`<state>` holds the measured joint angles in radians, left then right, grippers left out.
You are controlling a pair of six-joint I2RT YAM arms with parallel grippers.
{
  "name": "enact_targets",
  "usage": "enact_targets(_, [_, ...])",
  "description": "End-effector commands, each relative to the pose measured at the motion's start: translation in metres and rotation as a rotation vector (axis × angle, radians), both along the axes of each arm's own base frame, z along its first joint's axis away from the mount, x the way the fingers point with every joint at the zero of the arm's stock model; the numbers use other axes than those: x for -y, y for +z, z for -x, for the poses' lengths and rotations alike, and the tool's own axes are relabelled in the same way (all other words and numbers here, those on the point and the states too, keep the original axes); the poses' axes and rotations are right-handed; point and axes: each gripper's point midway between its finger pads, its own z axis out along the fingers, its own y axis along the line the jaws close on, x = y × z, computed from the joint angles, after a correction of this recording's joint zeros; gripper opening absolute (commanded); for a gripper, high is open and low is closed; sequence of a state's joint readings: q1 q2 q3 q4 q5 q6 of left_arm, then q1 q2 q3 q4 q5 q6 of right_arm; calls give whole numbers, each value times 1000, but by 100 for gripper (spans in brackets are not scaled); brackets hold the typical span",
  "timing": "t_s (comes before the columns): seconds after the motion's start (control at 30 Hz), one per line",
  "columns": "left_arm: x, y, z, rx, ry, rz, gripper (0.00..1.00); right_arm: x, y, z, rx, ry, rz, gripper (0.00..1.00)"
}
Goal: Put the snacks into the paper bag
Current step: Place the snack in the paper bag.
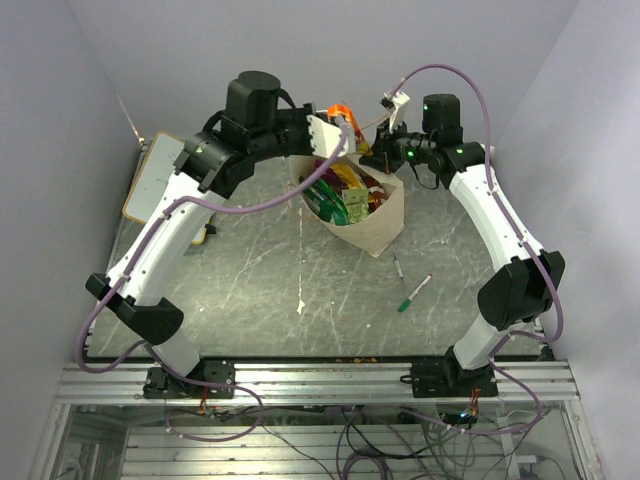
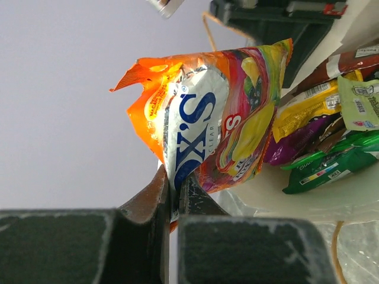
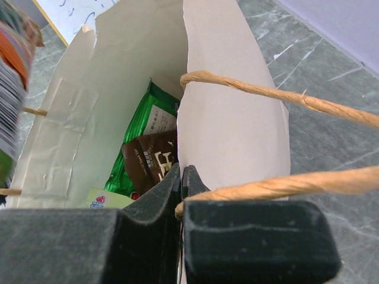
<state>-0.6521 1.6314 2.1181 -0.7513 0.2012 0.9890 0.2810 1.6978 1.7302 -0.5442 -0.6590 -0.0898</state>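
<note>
The left tool, its dark pads filling the foreground, is pinched almost fully closed on a lower edge of the orange bag. It holds that one crinkly packet upright at the far left rim of the single paper bag, which leans at the far middle of the surface. The right tool is clamped fully shut on the bag's right wall, just beside one of its two twisted handles, propping the mouth open. Inside, the load already sits high: two brown bags, one yellow packet, one pale green packet, one purple pouch and what look like two green bags. Others may be hidden beneath. With so little room left, the orange bag, if let go here, could catch the rim or perch on the pile and slide out over the far edge. The thin paper could also tear or slip from the right tool's narrow pinch, letting the mouth fold shut. Two marker pens lie near and right of the bag, and one whiteboard lies at the far left.
</note>
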Motion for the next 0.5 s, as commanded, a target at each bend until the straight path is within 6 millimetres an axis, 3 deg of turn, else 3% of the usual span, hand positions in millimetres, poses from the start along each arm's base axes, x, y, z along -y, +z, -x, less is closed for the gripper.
enact_targets(0.0, [14, 10, 6, 144, -53, -129, 7, -4, 19, 12, 33, 20, -30, 0])
enact_targets(0.17, [21, -23, -6, 179, -43, -292, 7, -2, 20, 11, 36, 10, -29, 0])
enact_targets(0.47, [33, -61, -29, 204, -31, -400, 7, -2, 18, 7, 18, 7, -36, 0])
